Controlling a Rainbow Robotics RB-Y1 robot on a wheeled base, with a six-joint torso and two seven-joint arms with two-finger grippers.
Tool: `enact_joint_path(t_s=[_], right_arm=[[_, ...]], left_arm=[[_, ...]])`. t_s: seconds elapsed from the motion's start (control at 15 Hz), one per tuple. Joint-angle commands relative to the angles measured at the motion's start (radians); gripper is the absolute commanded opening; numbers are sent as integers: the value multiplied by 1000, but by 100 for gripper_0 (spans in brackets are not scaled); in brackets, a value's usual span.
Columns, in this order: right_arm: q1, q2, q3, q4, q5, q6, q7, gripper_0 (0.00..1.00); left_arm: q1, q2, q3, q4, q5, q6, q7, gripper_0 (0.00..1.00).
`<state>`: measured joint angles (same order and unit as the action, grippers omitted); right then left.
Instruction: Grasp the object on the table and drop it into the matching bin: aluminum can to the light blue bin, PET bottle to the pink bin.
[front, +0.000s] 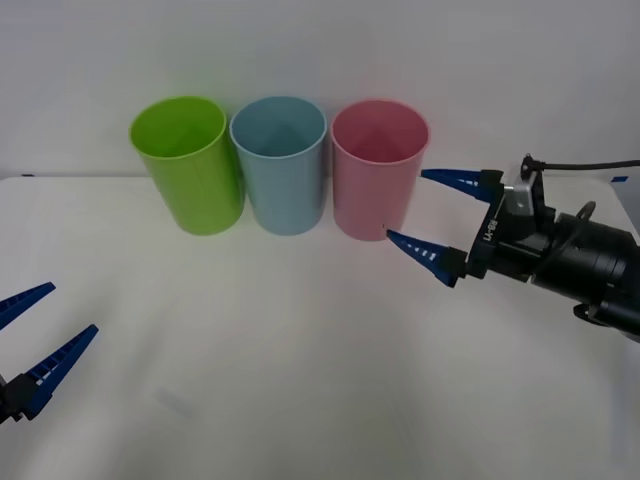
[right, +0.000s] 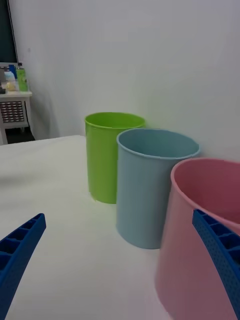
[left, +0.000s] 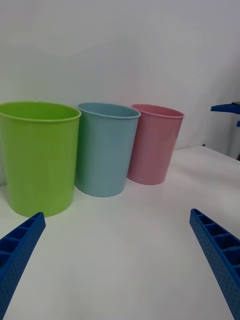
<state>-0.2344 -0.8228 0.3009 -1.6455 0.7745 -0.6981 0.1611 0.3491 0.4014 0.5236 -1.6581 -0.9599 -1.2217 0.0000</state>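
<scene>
Can placement cannot be told: it is seen neither on the surface (front: 300, 340) nor in either hand. The right hand (front: 430, 210) is spread wide, empty, just beside the pink bin (front: 378, 185), which could be knocked over. The left hand (front: 40, 335) is parked wide. "RB-Y1" is printed on the right wrist.

A plain white wall (front: 320, 50) runs across the whole back of the scene, smooth and bare, evenly lit with soft light and no hard shadows. Against it, a wide white surface (front: 300, 350) spreads out below, its far edge meeting the wall. Off past one end of the wall, the right wrist view shows a small white side cabinet (right: 14, 107) with a latticed front, with a few bottles (right: 15, 79) on top, one green. Above the cabinet is a dark panel (right: 6, 30), possibly a screen or window.
</scene>
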Motion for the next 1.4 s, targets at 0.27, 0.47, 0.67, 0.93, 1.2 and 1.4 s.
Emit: enact_joint_path(t_s=[0.27,0.47,0.67,0.93,1.2,1.4], right_arm=[[214,2,-74,-50,-31,-17,132,100],[323,19,-151,-53,-31,-49,144,100],[406,54,-230,-53,-31,-103,143,100],[491,94,-307,-51,-31,-179,143,100],[544,111,-344,-51,-31,-228,144,100],[576,120,-370,-53,-29,-261,147,100]], left_arm=[[0,0,0,0,0,0,0,100],[0,0,0,0,0,0,0,100],[0,0,0,0,0,0,0,100],[0,0,0,0,0,0,0,100],[0,0,0,0,0,0,0,100],[0,0,0,0,0,0,0,100]])
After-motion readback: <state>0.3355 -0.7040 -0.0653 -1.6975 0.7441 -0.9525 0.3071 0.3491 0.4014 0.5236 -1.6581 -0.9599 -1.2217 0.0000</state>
